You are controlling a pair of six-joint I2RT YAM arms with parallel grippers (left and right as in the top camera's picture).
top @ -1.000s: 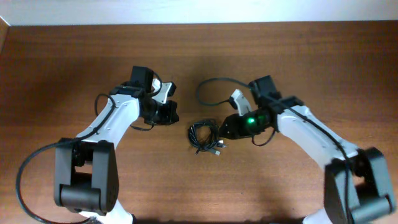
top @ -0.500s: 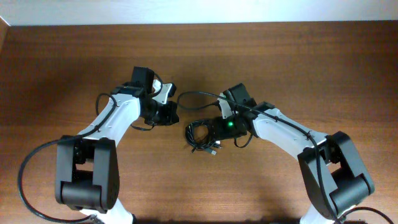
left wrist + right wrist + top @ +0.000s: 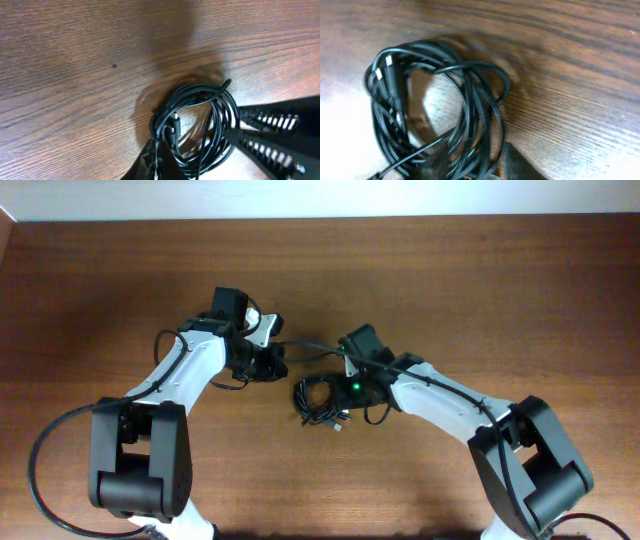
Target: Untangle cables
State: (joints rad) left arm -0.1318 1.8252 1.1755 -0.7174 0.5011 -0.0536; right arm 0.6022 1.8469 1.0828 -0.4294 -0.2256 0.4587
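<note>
Overhead, the cables [image 3: 316,400] are seen wound into one small black ring on the table [image 3: 480,280], between the two grippers. The left gripper [image 3: 274,366] is clenched, and the cables are found just ahead of it and a little to one side, apart from its tip. The right gripper [image 3: 336,391] is released and is set right at the cables, whose nearest loops are met by its tip. In the left wrist view the cables [image 3: 224,107] are shown as several loops laid over one another, with a dark plug [image 3: 172,126] tucked inside the ring. The clenched left fingertips [image 3: 148,162] are seen at the lower edge, overlapping the closest loops, though contact cannot be told. On the far side of the ring, the right gripper's two ribbed fingers [image 3: 272,119] are seen parted, a gap being left between them, with their ends brought up to the outermost strands. In the right wrist view, which is blurred, the cables [image 3: 472,115] are coiled on the wood just ahead of a dark finger [image 3: 520,162] and slightly to one side of it.
</note>
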